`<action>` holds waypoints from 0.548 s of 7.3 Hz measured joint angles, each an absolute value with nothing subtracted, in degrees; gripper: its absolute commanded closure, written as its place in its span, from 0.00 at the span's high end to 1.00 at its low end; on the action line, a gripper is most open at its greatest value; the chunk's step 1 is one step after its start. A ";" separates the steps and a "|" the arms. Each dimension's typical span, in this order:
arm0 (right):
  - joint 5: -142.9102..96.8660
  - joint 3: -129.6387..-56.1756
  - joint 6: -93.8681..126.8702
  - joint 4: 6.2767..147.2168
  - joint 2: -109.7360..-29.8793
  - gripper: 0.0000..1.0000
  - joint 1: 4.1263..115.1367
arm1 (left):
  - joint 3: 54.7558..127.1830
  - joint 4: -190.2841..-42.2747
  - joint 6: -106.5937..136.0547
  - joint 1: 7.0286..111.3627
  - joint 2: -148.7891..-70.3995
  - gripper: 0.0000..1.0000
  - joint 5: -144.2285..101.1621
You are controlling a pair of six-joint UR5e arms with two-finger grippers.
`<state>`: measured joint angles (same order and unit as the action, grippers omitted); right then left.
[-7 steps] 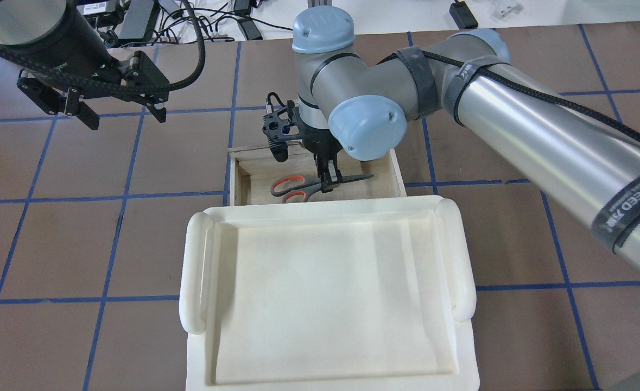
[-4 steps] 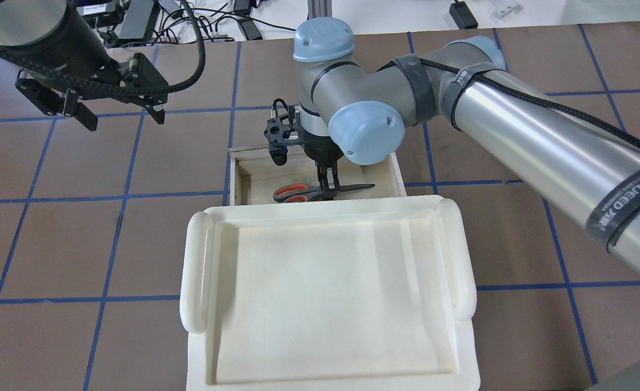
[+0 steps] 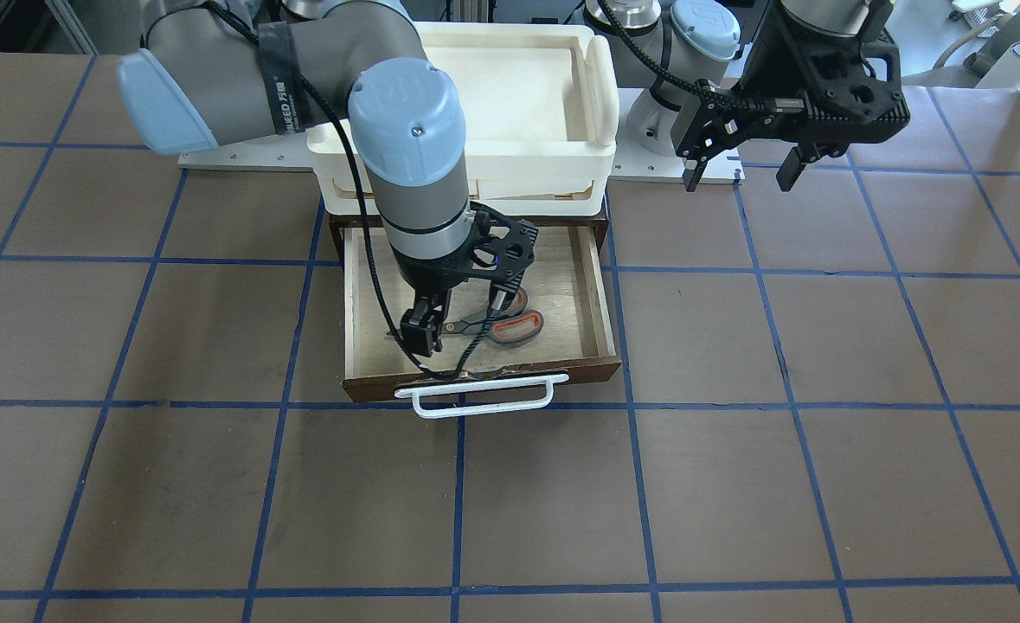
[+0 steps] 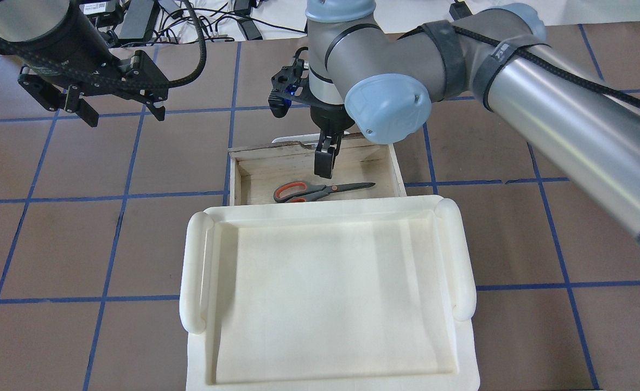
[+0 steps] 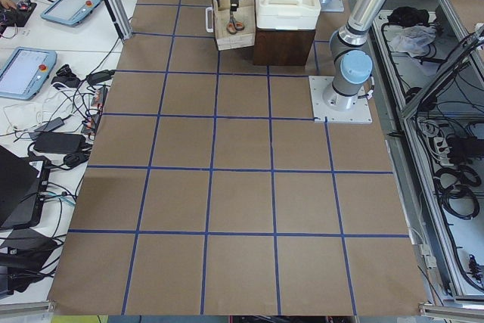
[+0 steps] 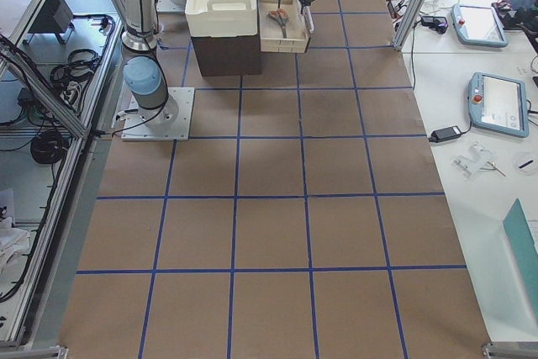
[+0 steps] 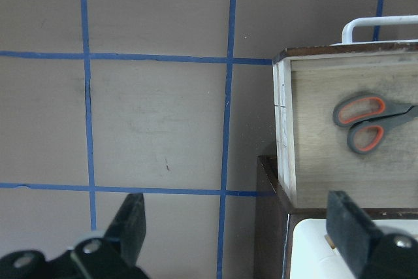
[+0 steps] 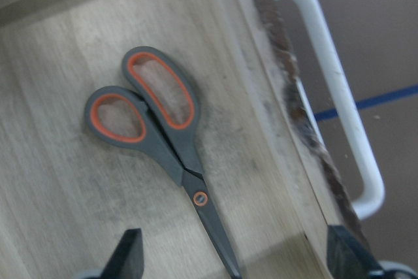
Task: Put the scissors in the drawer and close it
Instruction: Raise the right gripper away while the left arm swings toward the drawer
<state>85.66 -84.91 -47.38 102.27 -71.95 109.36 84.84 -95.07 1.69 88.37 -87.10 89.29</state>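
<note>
The scissors (image 4: 320, 191), grey with red-orange loop inserts, lie flat on the floor of the open plywood drawer (image 4: 234, 179), blades toward the view's right. They also show in the front view (image 3: 514, 327), the left wrist view (image 7: 366, 122) and the right wrist view (image 8: 163, 135). My right gripper (image 4: 324, 160) hangs open and empty just above them, clear of the scissors (image 3: 458, 316). The drawer's dark front (image 3: 579, 372) carries a white bar handle (image 3: 475, 402). My left gripper (image 4: 124, 115) is open and empty, high over the table to the drawer's left.
A large white plastic tray (image 4: 200, 271) sits on top of the dark brown case (image 3: 336, 229), over the drawer's back part. Brown table with blue tape grid lies all around. Cables and devices lie beyond the far table edge (image 4: 135, 16).
My right gripper has let go of the scissors and risen away toward the drawer's front. The scissors now lie flat in the drawer. The left arm has barely moved.
</note>
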 measured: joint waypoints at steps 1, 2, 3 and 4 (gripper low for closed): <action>85.94 -84.79 -37.40 102.06 -73.55 1.00 107.39 | 84.35 -94.97 3.54 88.63 -86.80 1.00 88.70; 87.37 -84.77 -28.46 101.98 -75.28 1.00 105.79 | 83.25 -94.95 5.10 88.82 -86.89 1.00 88.20; 89.77 -84.90 -20.59 101.14 -77.15 1.00 104.54 | 81.66 -95.05 5.88 88.92 -87.65 1.00 87.56; 91.40 -85.12 -14.06 99.20 -79.01 1.00 103.20 | 80.81 -94.85 6.51 89.19 -89.29 1.00 86.86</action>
